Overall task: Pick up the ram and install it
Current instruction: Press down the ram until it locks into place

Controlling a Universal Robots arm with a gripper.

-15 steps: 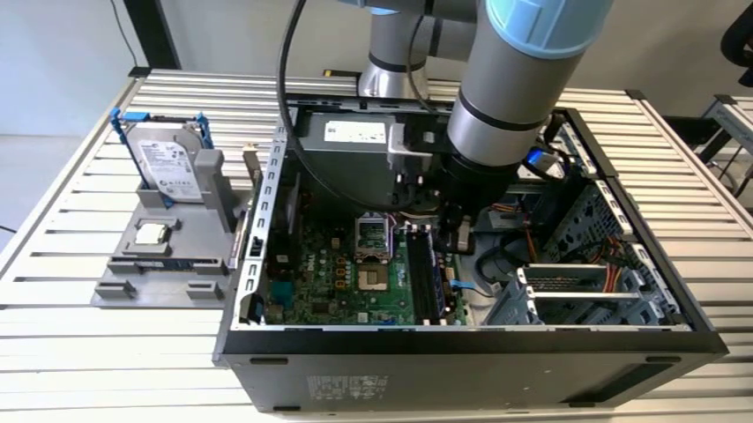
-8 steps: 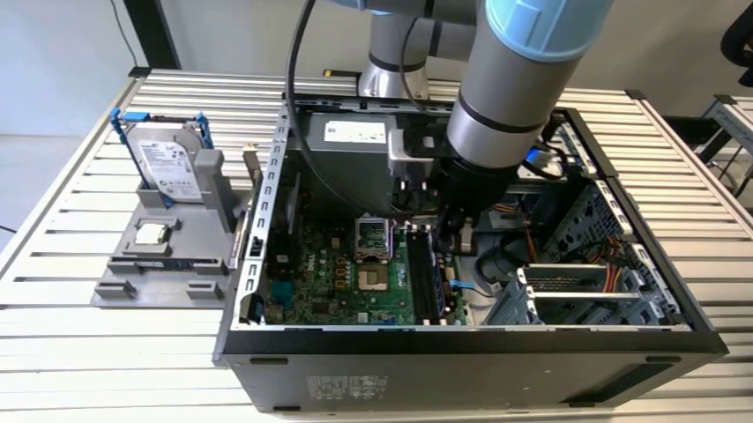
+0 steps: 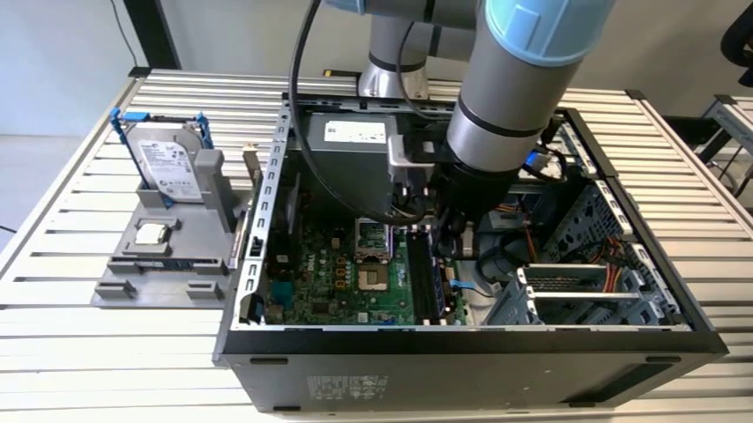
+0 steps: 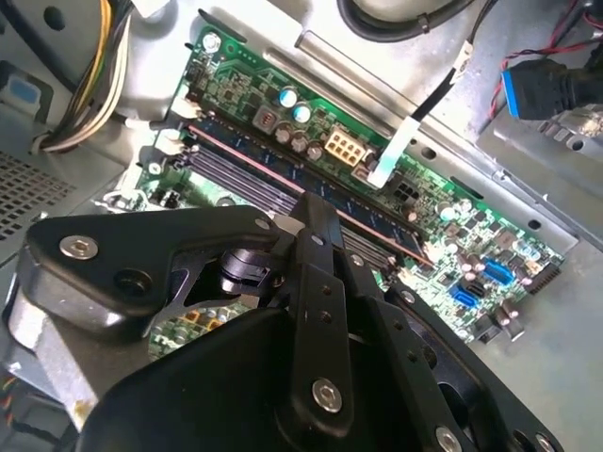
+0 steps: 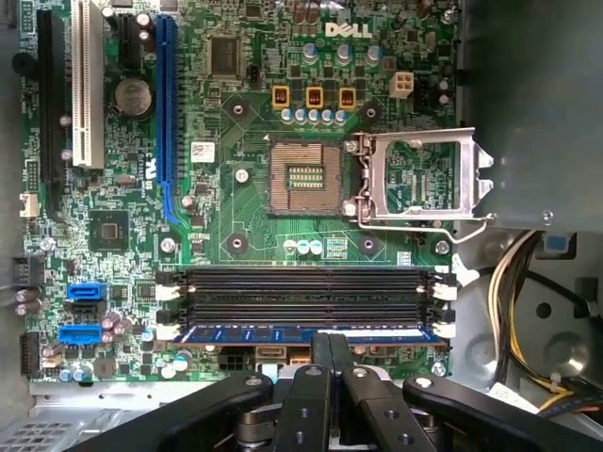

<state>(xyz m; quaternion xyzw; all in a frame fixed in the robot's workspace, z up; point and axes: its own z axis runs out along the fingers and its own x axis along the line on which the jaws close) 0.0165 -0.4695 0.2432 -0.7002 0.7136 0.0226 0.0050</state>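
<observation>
The ram [image 5: 283, 333] is a slim green stick with blue labels. It stands in the black slot nearest my gripper, one of several on the motherboard [image 5: 236, 217]. In the second wrist view the ram [image 4: 386, 235] runs slantwise under the fingers. My gripper [image 5: 330, 344] is shut, with the two fingertips [image 4: 316, 202] side by side on the middle of the ram's top edge. In the exterior view the gripper [image 3: 453, 251] reaches down inside the open computer case [image 3: 471, 339], over the slots.
The processor socket [image 5: 303, 176] lies open with its metal frame [image 5: 424, 179] flipped aside. Yellow and black cables [image 5: 528, 282] hang beside the slots. Outside the case, a grey stand [image 3: 165, 264] holds a silver hard drive [image 3: 165, 163] and a small square chip [image 3: 150, 233].
</observation>
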